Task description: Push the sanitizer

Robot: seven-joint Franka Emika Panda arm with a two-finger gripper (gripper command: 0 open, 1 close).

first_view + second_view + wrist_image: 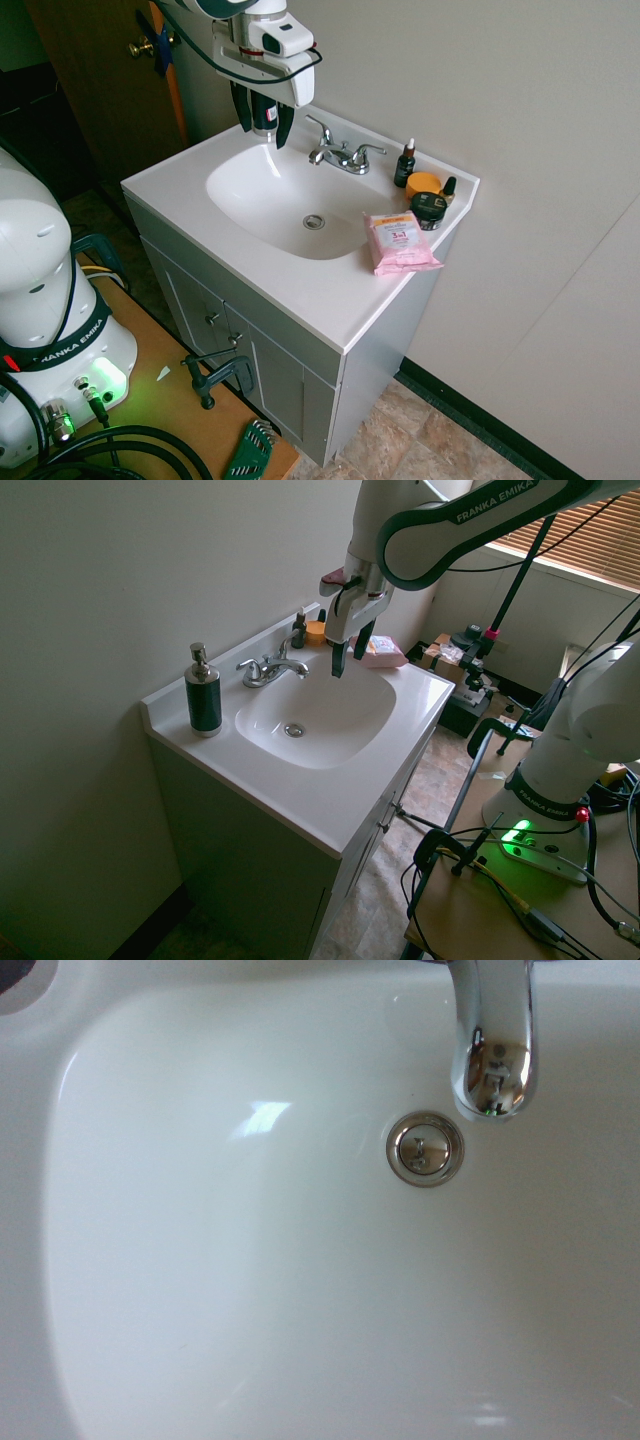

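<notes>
Gripper (349, 667) empty, fingers apart above the sink (265, 742); it should close, lower beside the pump bottle (203, 702) standing beyond it, and push low, gently.

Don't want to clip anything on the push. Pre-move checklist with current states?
1. Sanitizer pump bottle upright on the countertop: ok.
2. Gripper empty, fingers apart: ok.
3. Gripper beside the bottle, ready to push: not ok, it hangs over the basin side, well off the bottle.
4. Safe clearance over the faucet on the way: cannot tell.
5. Pink wipes pack away from the bottle: ok, across the basin.
6. Push direction settled: cannot tell.
</notes>
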